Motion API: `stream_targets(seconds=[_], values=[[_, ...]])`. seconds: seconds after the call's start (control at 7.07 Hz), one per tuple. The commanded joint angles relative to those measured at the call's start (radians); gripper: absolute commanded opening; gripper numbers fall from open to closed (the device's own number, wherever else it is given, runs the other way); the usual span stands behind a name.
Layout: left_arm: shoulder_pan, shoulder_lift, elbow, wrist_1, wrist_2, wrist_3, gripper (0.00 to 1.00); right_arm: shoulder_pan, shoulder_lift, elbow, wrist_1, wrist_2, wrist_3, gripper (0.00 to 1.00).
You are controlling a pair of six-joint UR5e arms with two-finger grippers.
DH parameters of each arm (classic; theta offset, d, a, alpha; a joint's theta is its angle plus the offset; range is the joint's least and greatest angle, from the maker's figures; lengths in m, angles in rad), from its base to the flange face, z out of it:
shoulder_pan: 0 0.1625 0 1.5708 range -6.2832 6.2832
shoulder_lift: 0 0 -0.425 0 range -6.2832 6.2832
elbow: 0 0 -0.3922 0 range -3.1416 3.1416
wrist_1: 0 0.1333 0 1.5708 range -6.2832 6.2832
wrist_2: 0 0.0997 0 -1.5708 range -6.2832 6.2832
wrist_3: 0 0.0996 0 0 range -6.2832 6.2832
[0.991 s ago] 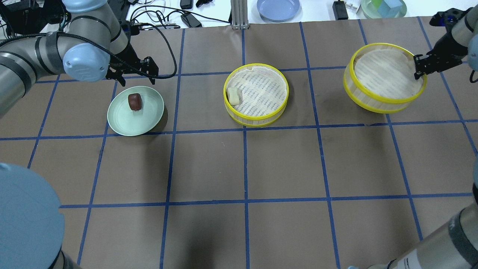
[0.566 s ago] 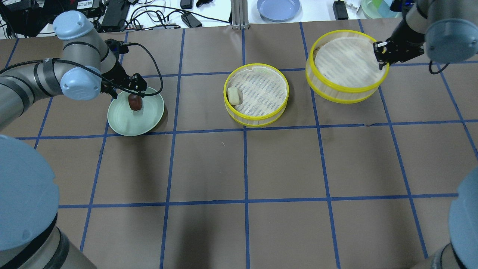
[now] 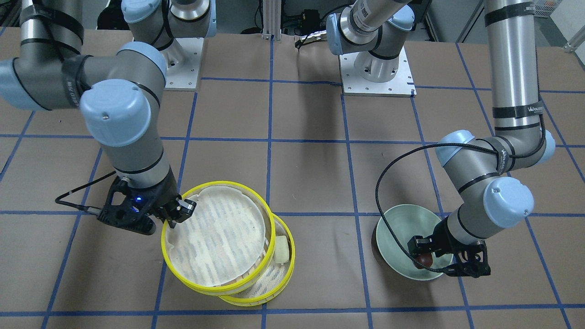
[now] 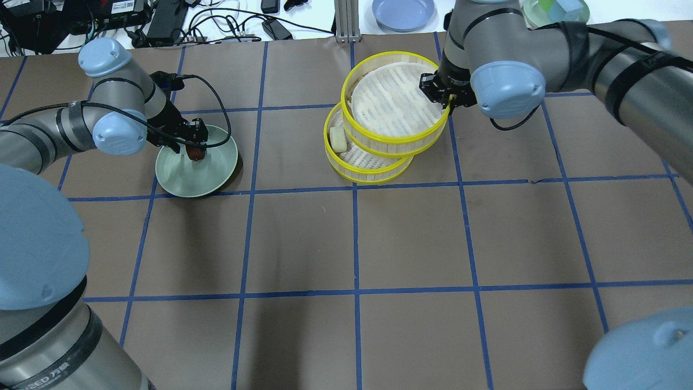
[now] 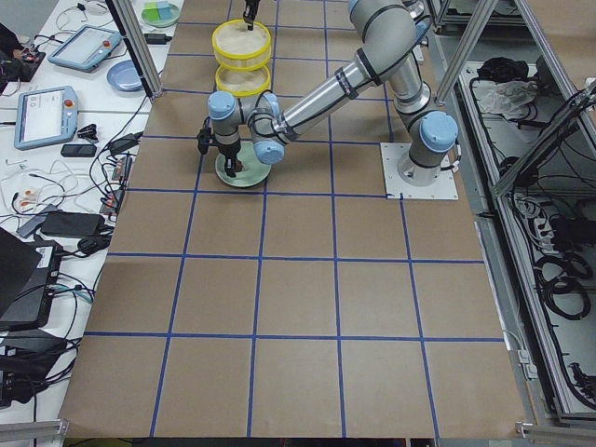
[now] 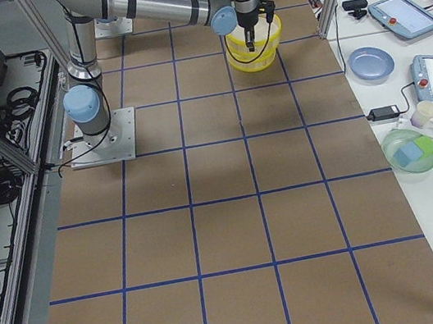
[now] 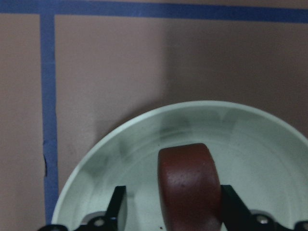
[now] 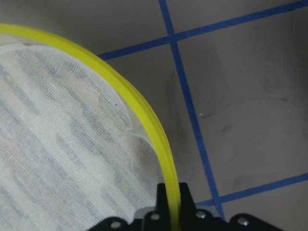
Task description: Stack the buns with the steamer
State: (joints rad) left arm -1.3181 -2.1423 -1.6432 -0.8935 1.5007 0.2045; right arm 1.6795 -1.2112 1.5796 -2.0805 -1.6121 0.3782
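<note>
The lower steamer tray point(image 4: 373, 172) sat on the tabletop point(image 4: 411, 238), the cream bun point(image 4: 339, 140) at its 9 o'clock rim. The right gripper point(image 4: 447, 99) had its fingers point(image 8: 185, 199) clenched on the rim of the cloth-lined upper steamer tray point(image 4: 400, 142), which hid the lower tray's 1 o'clock side. On the green plate point(image 4: 189, 181), the left gripper point(image 4: 196, 146) straddled the reddish-brown bun point(image 7: 190, 185) with released fingers point(image 7: 119, 204), the bun's near end cut off.

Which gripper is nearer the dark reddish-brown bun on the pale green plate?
Left. The left gripper has its fingers either side of the dark reddish-brown bun on the pale green plate; the right gripper is well away, clamped on a yellow-rimmed steamer tray.
</note>
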Motion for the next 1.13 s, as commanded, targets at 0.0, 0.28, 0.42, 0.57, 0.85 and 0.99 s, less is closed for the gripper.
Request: stream_targets(seconds=[0.0,0.28,0.42,0.57,0.85,0.99], values=[[0.000,-0.007,0.008,0.008,-0.058,-0.098,0.00,0.058,0.034,0.010,-0.064,-0.011,0.093,0.00],[-0.004,0.056,0.055,-0.004,-0.057,-0.141,0.00,0.058,0.062,0.010,-0.119,-0.011,0.090,0.00],[-0.013,0.094,0.060,-0.007,-0.056,-0.193,0.00,0.058,0.077,0.011,-0.137,-0.012,0.090,0.00],[-0.032,0.140,0.060,-0.030,-0.048,-0.264,0.00,0.057,0.079,0.011,-0.133,-0.015,0.093,0.00],[-0.093,0.258,0.063,-0.105,0.010,-0.391,0.00,0.057,0.079,0.039,-0.128,-0.012,0.091,0.00],[-0.133,0.280,0.062,-0.116,0.141,-0.420,0.00,0.049,0.079,0.040,-0.136,-0.009,0.085,0.00]])
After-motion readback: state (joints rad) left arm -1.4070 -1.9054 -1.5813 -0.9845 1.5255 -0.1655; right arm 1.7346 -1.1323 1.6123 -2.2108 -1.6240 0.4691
